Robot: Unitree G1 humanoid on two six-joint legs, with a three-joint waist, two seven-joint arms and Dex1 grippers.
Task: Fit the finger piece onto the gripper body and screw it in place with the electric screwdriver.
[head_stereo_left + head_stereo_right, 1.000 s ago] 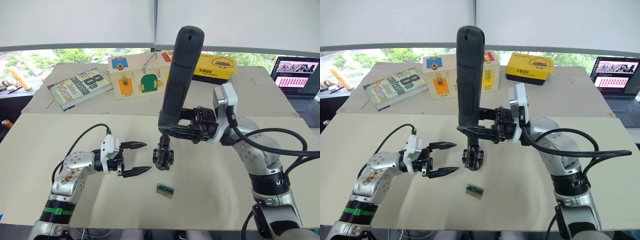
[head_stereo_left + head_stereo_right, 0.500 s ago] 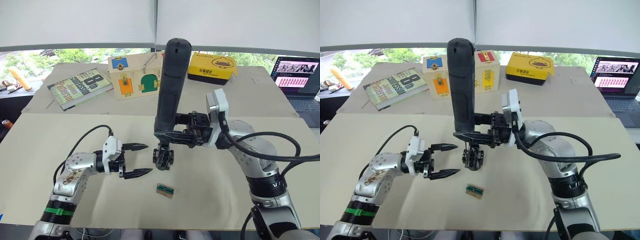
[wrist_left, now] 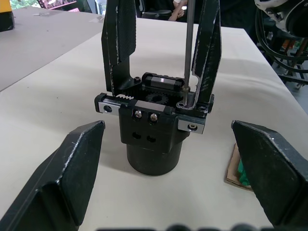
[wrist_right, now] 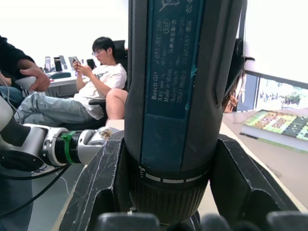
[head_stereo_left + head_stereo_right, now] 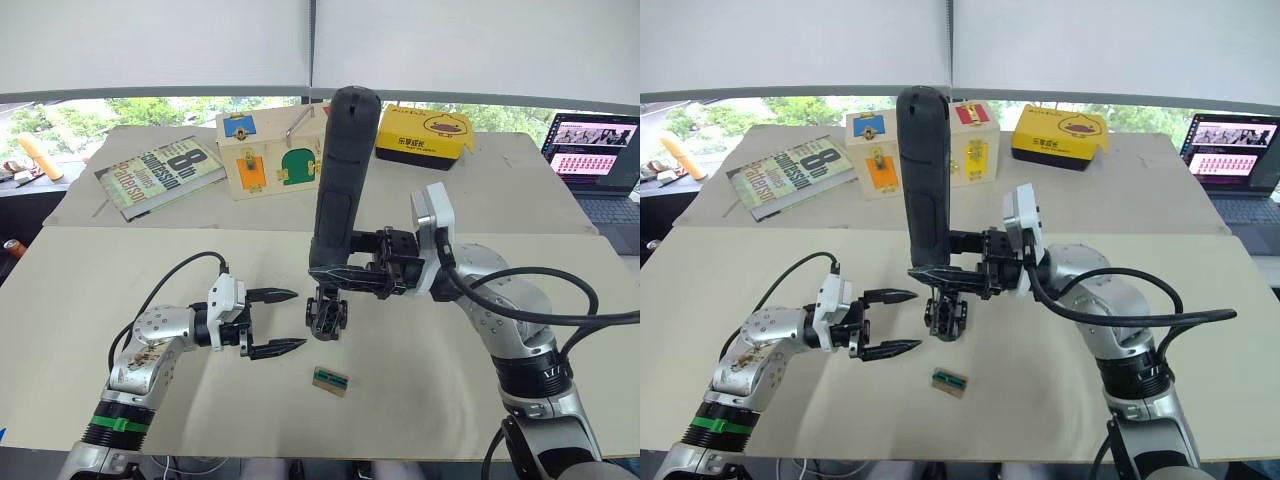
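The electric screwdriver (image 5: 340, 180) is clamped upright in the right gripper (image 5: 335, 272), its bit set on the gripper body (image 3: 153, 127) standing on the table (image 5: 420, 380). Just beside it, the left gripper (image 5: 284, 321) is held spread and empty.

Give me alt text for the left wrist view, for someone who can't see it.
A black gripper body stands upright on the tan table, with a thin metal screwdriver bit coming down onto a screw at its top edge. The left tool sits open in front of it, one finger either side, near a small green-and-tan piece.
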